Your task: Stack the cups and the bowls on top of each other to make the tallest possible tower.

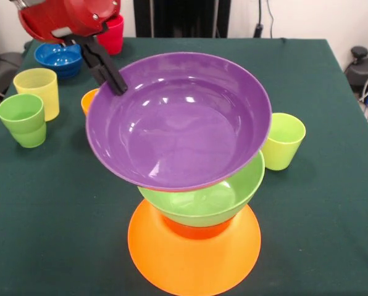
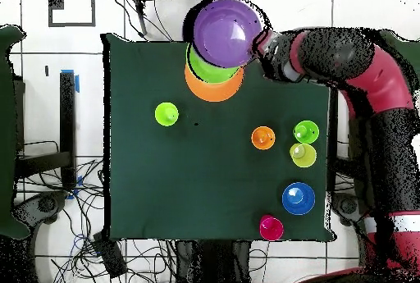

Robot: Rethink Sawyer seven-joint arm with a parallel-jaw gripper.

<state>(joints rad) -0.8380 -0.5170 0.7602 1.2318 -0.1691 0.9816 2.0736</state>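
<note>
While the tool (image 1: 117,86) pinched its rim, we saw the purple bowl (image 1: 179,120) (tilted) atop the green bowl (image 1: 221,200) above the big orange bowl.

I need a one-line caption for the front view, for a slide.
Gripper holds the purple bowl by its rim, tilted over the green bowl on the orange base.

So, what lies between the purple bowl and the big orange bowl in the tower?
In the front view, the green bowl sits under the tilted purple bowl, and a red-orange piece shows between it and the orange bowl.
</note>
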